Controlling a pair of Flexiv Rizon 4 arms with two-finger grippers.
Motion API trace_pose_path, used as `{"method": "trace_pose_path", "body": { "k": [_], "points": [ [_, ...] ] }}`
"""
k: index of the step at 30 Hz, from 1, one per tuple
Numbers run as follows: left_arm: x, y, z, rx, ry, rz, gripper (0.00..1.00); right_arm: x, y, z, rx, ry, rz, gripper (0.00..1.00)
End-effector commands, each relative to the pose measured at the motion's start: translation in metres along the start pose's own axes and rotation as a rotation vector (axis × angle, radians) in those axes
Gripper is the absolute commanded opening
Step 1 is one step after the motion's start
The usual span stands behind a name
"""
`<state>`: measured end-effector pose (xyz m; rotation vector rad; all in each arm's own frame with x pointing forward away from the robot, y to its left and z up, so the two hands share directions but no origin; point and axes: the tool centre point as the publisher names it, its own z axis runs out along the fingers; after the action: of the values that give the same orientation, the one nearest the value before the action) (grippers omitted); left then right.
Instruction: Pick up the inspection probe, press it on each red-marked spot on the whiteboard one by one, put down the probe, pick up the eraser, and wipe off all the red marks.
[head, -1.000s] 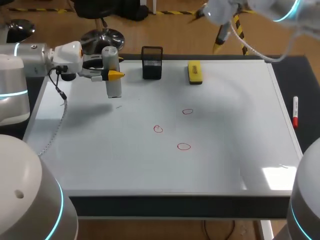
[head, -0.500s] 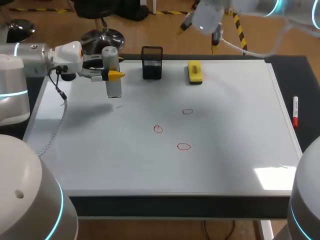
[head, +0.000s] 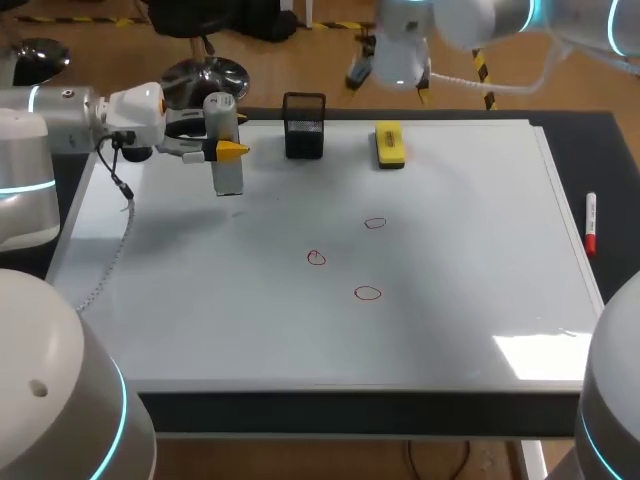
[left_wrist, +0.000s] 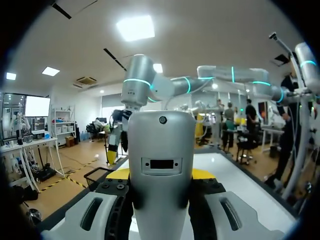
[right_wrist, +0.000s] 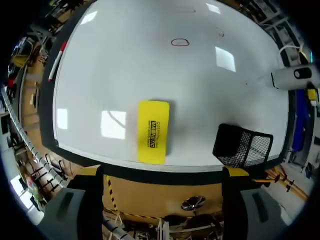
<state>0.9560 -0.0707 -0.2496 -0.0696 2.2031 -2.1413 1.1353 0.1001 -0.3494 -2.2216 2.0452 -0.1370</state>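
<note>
**A:** Where is the inspection probe (head: 227, 172)?

**B:** It is held upright in the air above the whiteboard's (head: 470, 250) far left. The left gripper (head: 228, 150) is clamped on its middle. It is well apart from the three red circles (head: 316, 258).

**A:** How will it handle?

**B:** It looks like a stiff, smooth, probably light cylinder. A mid-body hold suits straight pressing, but it may slip.

**A:** And the eraser (right_wrist: 152, 131)?

**B:** It lies flat near the far edge, beside a black mesh pen holder (right_wrist: 242, 146). The right gripper (right_wrist: 162, 172) hangs above it, fingers spread and empty. The eraser is likely light and best pinched across its narrow sides.

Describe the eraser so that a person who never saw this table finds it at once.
Look along the far edge of the whiteboard. Just right of the black mesh holder, in the head view, lies the eraser: the only flat yellow block on the board.
</note>
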Motion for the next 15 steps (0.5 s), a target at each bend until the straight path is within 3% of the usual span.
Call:
{"method": "trace_pose_path", "body": {
  "k": [1,5,15],
  "points": [
    [-0.001,0.0,0.0,0.002,0.002,0.002,0.0,0.001,0.007,0.001,0.016,-0.031,-0.025,1.0],
    [-0.001,0.0,0.0,0.002,0.002,0.002,0.0,0.004,0.007,0.004,-0.029,-0.053,0.038,1.0],
    [-0.001,0.0,0.0,0.002,0.002,0.002,0.0,0.014,0.007,0.012,-0.054,-0.05,0.052,1.0]
  ]
}}
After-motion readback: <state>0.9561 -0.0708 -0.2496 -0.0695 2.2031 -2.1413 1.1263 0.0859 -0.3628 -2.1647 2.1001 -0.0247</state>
